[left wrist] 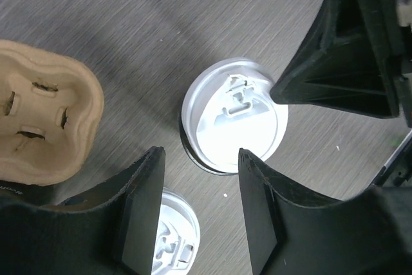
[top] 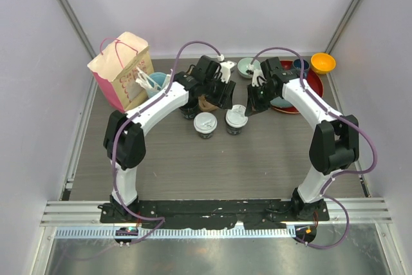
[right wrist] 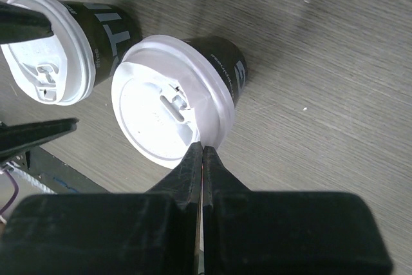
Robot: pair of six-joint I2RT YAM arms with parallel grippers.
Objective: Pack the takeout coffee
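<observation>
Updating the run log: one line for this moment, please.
left gripper: open, over cups | right gripper: shut, by one lid | cups: lidded, upright on table, beside carrier

Tabletop (top: 270,152): dark grey wood-grain surface, matt, finely streaked.
Centre cup (right wrist: 226,62): black paper wall, white print, faint sheen.
Upper-left cup (right wrist: 109,17): the same black printed paper.
Centre cup's lid (right wrist: 151,111): white plastic, smooth, soft gloss.
Cup carrier (left wrist: 38,120): tan moulded pulp, rough, fibrous, matt.
Left gripper (left wrist: 201,159) jaws: black plastic, matt; inner faces grey and smoother.
Right gripper (right wrist: 202,152) jaws: black plastic, matt.
Bag (top: 122,69), upper left of the top view: pink and tan paper, matt, creased; pink cord handles.
Plate (top: 312,85): red, smooth, glossy.
Bowl (top: 322,63): orange, smooth, glossy.
Left arm (top: 154,104), right arm (top: 306,101): white glossy plastic shells, black matt joints.
Rail (top: 71,212) along the bottom: bare ribbed metal, dull shine.
</observation>
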